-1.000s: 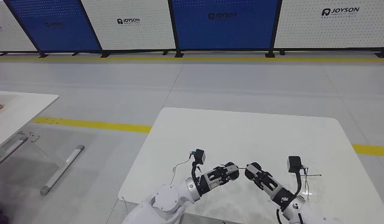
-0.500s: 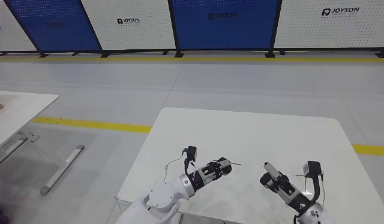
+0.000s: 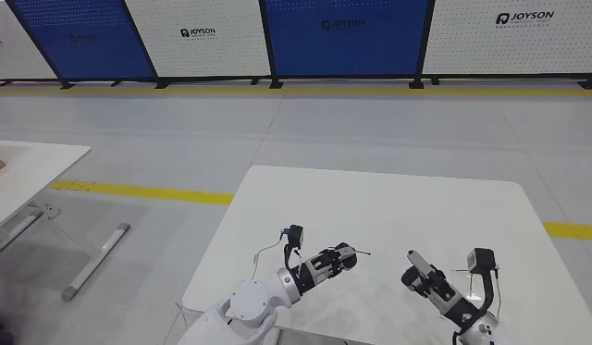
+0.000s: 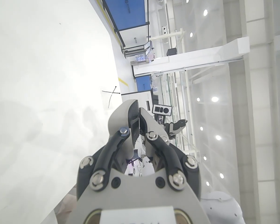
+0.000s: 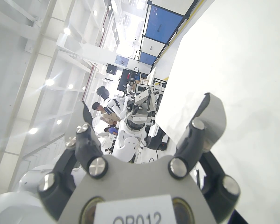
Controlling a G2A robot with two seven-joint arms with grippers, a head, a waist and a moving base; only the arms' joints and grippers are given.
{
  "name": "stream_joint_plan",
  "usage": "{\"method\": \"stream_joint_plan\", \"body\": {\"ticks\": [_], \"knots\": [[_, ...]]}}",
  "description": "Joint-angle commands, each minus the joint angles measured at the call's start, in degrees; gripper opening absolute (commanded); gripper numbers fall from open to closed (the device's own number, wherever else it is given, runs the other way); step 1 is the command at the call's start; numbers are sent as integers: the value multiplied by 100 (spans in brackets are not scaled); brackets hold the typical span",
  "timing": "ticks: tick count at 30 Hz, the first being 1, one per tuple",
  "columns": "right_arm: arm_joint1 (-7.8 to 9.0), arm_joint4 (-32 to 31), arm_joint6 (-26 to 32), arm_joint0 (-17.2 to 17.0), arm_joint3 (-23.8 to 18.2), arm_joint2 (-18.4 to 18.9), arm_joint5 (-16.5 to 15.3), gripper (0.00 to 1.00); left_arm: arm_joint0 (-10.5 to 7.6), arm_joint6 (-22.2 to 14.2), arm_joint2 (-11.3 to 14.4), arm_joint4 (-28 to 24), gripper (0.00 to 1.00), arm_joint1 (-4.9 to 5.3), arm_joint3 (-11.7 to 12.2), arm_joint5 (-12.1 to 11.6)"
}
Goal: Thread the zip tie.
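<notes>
The left pincer (image 3: 346, 253) is pressed together on the zip tie (image 3: 363, 252), well above the near part of the white surface (image 3: 388, 206). The tie's short free end sticks out sideways toward the right pincer (image 3: 413, 260). The right pincer is spread and empty, apart from that tip but roughly in line with the tie's long axis, so it looks best placed to meet the tip with a short approach along that line. Two loose ties (image 4: 111, 93) lie crossed on the surface beyond the left pincer.
</notes>
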Motion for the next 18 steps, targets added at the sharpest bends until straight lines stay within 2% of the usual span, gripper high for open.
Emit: {"method": "stream_joint_plan", "body": {"ticks": [1,6,8,11,18], "knots": [[5,25,69,4,52,71,-56,100,0,0,0,0,0,0,0,0],[68,678,665,-173,234,664,-427,100,0,0,0,0,0,0,0,0],[109,1034,1144,-317,295,983,-614,100,0,0,0,0,0,0,0,0],[157,1261,1539,-535,342,1388,-743,100,0,0,0,0,0,0,0,0],[166,1258,1594,-581,331,1459,-723,100,0,0,0,0,0,0,0,0]]}}
